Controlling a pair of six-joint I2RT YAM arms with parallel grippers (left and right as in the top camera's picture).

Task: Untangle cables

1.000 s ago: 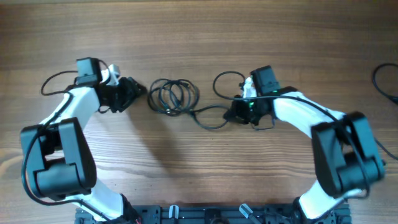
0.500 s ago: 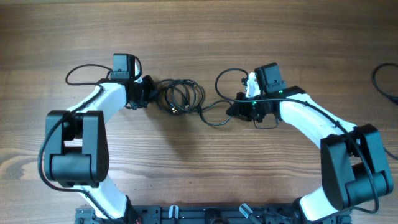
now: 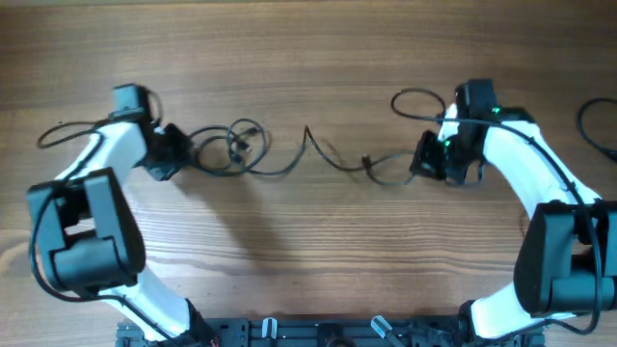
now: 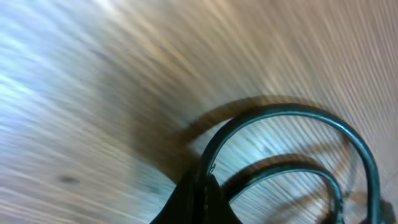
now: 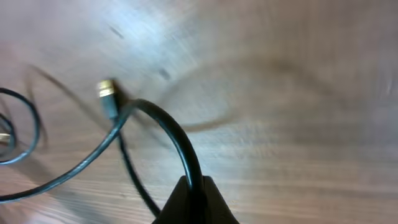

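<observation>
The cables lie stretched in a line across the middle of the table, with small loops at the left end and a kink in the centre. My left gripper is shut on the left loops. In the left wrist view a black cable arc runs out of the shut left gripper. My right gripper is shut on the right end. In the right wrist view the cable curves up from the shut right gripper toward a gold-tipped plug.
Another black cord enters at the table's right edge. The arms' own thicker wires loop behind each wrist: the left arm's wire and the right arm's wire. The arm bases sit at the near edge.
The left gripper closed on the coil. Both arms then pulled outward, left going left and right going right, drawing the compact coil out into a long line.
</observation>
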